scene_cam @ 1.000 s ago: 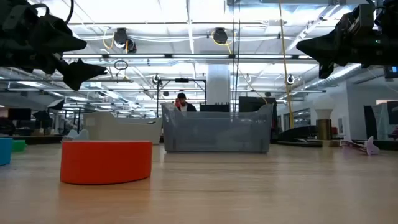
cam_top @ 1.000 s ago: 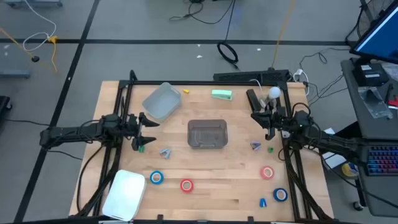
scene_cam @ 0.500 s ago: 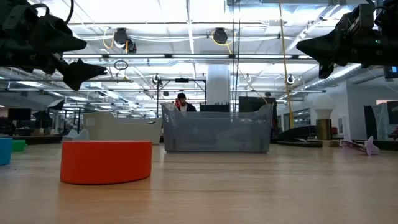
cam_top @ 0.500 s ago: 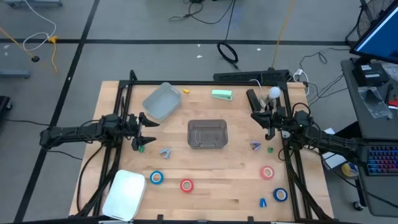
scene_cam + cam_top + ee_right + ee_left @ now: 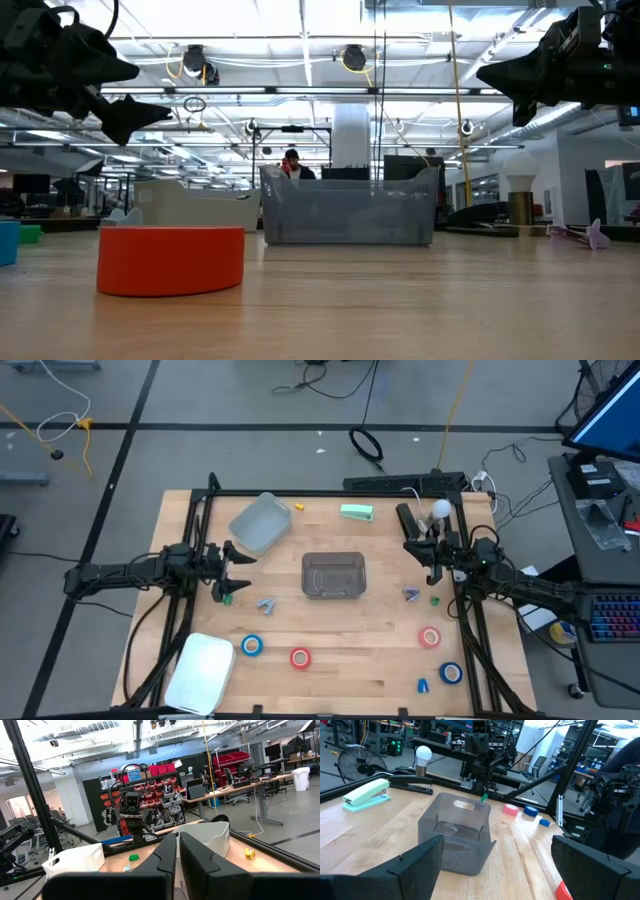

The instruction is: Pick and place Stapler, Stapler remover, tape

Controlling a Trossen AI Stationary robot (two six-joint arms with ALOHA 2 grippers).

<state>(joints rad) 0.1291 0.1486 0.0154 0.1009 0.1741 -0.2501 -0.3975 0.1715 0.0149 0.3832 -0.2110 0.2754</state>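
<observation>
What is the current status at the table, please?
Left claw open, right claw shut, both empty. Four tape rolls untouched. Nothing blocking.

On your surface [image 5: 360, 660] a bin [image 5: 333, 575] sits mid-centre; the stapler [image 5: 356, 512] lies behind it, four tape rolls [image 5: 300, 657] spread before it, a tilted bin [image 5: 259, 523] behind-left, a white bin at front-left.

The right hand [image 5: 177, 851] has its dark fingers pressed together. Beyond them on the bench [image 5: 260, 857] sit two white bins [image 5: 205, 838].
</observation>
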